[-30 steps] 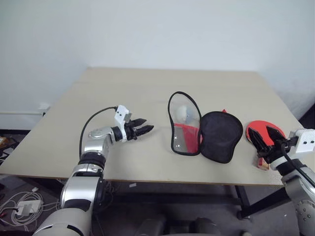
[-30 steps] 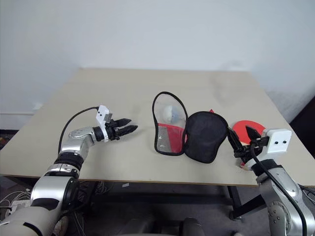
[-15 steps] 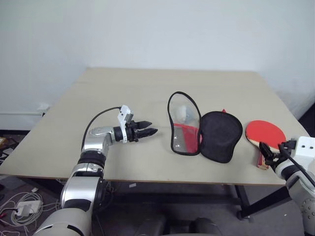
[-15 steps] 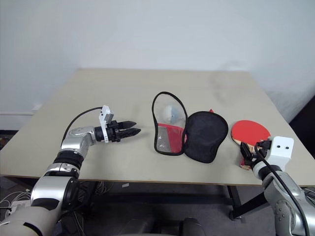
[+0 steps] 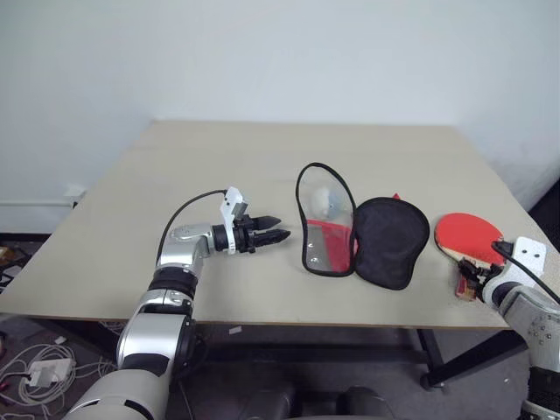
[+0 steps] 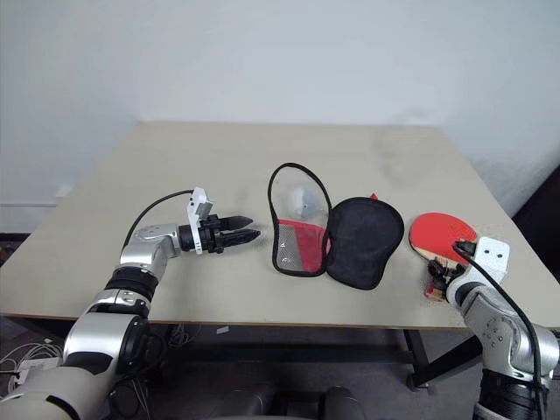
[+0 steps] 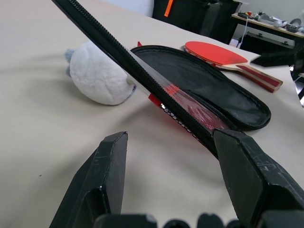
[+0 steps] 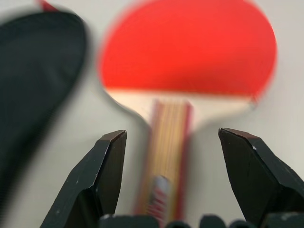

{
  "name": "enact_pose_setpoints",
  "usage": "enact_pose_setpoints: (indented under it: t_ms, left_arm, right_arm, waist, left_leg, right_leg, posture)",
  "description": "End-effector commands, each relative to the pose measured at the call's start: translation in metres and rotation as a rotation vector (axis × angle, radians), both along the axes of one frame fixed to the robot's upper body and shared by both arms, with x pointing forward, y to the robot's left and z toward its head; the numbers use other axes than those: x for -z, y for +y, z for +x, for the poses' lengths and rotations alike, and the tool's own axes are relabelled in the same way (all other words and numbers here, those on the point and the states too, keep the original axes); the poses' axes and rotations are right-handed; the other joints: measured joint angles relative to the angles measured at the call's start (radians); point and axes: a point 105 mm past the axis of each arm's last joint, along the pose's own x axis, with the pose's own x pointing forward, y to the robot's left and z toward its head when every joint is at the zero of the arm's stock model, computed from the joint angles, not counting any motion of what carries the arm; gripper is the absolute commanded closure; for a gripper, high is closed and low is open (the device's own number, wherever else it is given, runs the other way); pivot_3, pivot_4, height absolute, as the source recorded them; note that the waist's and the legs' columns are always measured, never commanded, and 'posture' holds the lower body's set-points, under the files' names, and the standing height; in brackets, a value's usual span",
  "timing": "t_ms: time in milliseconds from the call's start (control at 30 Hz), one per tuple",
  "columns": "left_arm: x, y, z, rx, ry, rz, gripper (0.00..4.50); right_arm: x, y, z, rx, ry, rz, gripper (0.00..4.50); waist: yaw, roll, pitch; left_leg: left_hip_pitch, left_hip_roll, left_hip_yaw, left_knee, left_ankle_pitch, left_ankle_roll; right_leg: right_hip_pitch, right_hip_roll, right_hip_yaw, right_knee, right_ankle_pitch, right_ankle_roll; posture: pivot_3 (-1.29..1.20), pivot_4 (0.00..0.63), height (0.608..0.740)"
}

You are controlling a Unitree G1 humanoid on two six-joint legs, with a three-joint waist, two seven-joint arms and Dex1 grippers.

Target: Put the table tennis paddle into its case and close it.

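Our open right pincer (image 8: pixel 166 180) straddles the paddle (image 8: pixel 190 52) handle, ungripped; left pincer (image 7: pixel 171 175) open before the unzipped case (image 5: pixel 363 236).

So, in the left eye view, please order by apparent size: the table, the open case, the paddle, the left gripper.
1. The table, by far the largest.
2. The case, lying open.
3. The table tennis paddle, though the right arm partly hides its handle.
4. The left gripper, smallest.

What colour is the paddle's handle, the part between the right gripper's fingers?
Light wood with red side strips; the handle shows best in the right wrist view.
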Motion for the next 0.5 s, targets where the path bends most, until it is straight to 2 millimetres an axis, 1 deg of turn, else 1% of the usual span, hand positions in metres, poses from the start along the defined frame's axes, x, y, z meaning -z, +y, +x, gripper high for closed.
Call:
enact_pose_setpoints:
  t_ms: [33,133,233,333,433,500]
  left_arm:
    - [-0.026,-0.012,0.008,0.035,-0.096,-0.009,1.51]
    - [-0.029,-0.014,0.009,0.034,-0.103,-0.021,1.51]
    - [-0.028,-0.016,0.009,0.034,-0.11,-0.015,1.51]
    - [-0.027,-0.017,0.009,0.036,-0.111,-0.017,1.51]
    - [-0.028,-0.017,0.01,0.027,-0.117,-0.022,1.51]
    - [-0.028,-0.017,0.01,0.026,-0.117,-0.025,1.51]
  right_arm:
    - [-0.007,0.0,0.009,0.018,-0.019,-0.008,1.14]
    - [-0.005,0.001,0.016,0.02,-0.005,-0.001,1.14]
    - [-0.005,0.004,0.024,0.013,-0.004,0.004,1.14]
    - [-0.001,0.005,0.028,0.018,0.029,0.005,1.14]
    - [0.004,0.002,0.028,0.033,0.062,-0.004,1.69]
    - [0.005,0.001,0.028,0.046,0.068,-0.003,2.36]
  waist:
    - [0.0,0.0,0.0]
    - [-0.001,0.0,0.0]
    - [-0.003,0.0,0.0]
    - [-0.014,0.0,0.0]
    - [-0.015,0.0,0.0]
    - [-0.015,-0.001,-0.001]
  left_leg:
    - [0.0,0.0,0.0,0.0,0.0,0.0]
    - [0.0,0.0,0.0,0.0,0.0,0.0]
    - [0.0,0.0,0.001,0.0,0.0,0.0]
    - [0.001,0.0,0.001,0.0,0.0,0.0]
    - [0.001,0.0,0.001,0.0,0.0,0.0]
    - [0.001,0.0,0.0,0.0,0.0,0.0]
  right_leg:
    - [0.0,0.0,0.0,0.0,0.0,0.0]
    - [0.0,0.0,0.0,0.0,0.0,0.0]
    - [0.0,0.001,0.0,0.0,0.0,0.0]
    - [0.0,0.001,0.0,0.0,0.0,0.0]
    - [0.0,0.001,-0.001,0.001,0.0,0.0]
    - [0.0,0.001,-0.002,0.0,0.0,0.0]
  posture:
    - [0.0,0.0,0.74]
    - [0.0,0.0,0.74]
    - [0.0,0.0,0.74]
    - [0.0,0.0,0.74]
    - [0.0,0.0,0.74]
    - [0.0,0.0,0.74]
